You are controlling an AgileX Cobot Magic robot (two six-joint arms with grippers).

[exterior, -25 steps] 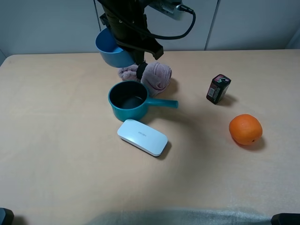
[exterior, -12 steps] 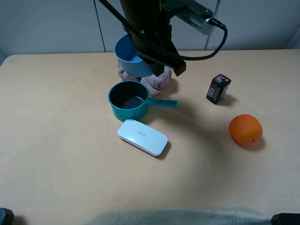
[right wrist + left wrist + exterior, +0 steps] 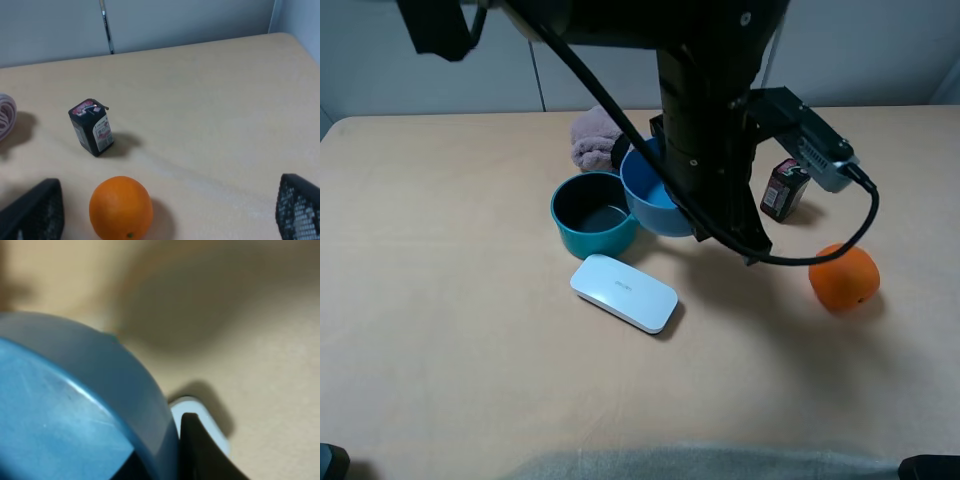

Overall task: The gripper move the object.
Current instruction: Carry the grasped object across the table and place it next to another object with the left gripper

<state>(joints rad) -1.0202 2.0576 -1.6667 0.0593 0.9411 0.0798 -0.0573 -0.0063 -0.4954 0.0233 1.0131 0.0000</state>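
Observation:
The mid-blue bowl hangs above the table, just right of the teal pot, whose handle it hides. My left arm reaches over it from the back, and the left gripper shows beside the bowl in the high view. In the left wrist view the bowl fills the lower left of the frame, with one dark finger tight against its rim, so the gripper is shut on the bowl. My right gripper is open and empty, well above the table near the orange.
A white flat box lies in front of the pot; its edge shows under the bowl. A pink cloth lies behind. A small dark carton and an orange sit to the right.
My left arm has carried the bowl from above the pink cloth at the back forward and to the right, down beside the teal pot. Nothing else has moved.

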